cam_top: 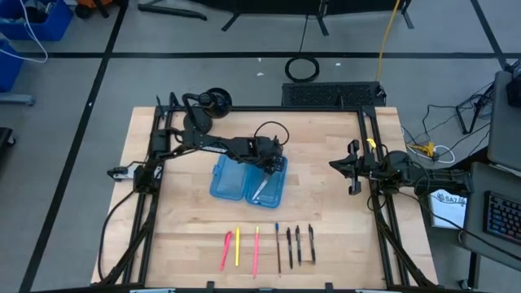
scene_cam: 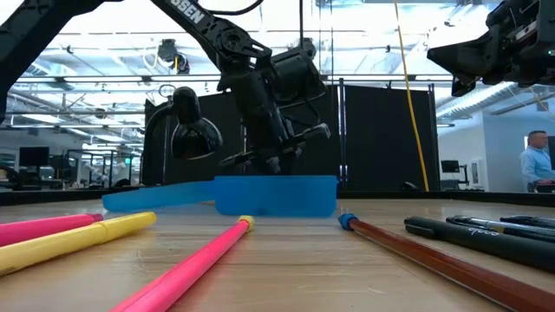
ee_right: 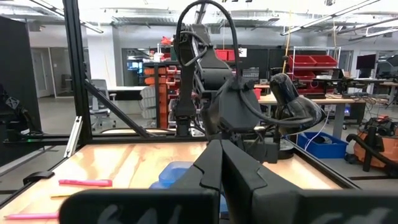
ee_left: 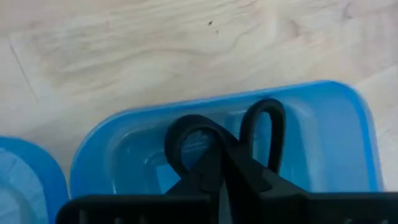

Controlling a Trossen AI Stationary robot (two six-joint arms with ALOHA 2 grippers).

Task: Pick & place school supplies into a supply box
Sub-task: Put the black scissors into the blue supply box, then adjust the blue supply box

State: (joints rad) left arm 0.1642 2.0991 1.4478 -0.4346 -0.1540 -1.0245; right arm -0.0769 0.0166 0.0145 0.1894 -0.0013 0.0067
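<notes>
Over the open blue supply box (cam_top: pixel 236 181), the left gripper (cam_top: pixel 269 165) pinches black-handled scissors (ee_left: pixel 227 140), while the right gripper (cam_top: pixel 335 165) waits closed at the table's right edge.

The high view looks straight down from well above, taking in the whole tabletop (cam_top: pixel 326 203) with the blue supply box (cam_top: pixel 244 181) near its middle. The low view sits at tabletop level among the pens, facing the supply box (scene_cam: pixel 276 195) and the room behind it. The left wrist view looks down from very near onto one half of the supply box (ee_left: pixel 112 155). The right wrist view looks level across the tabletop (ee_right: pixel 124 165) toward the supply box (ee_right: pixel 177 173). All four views share the box.
</notes>
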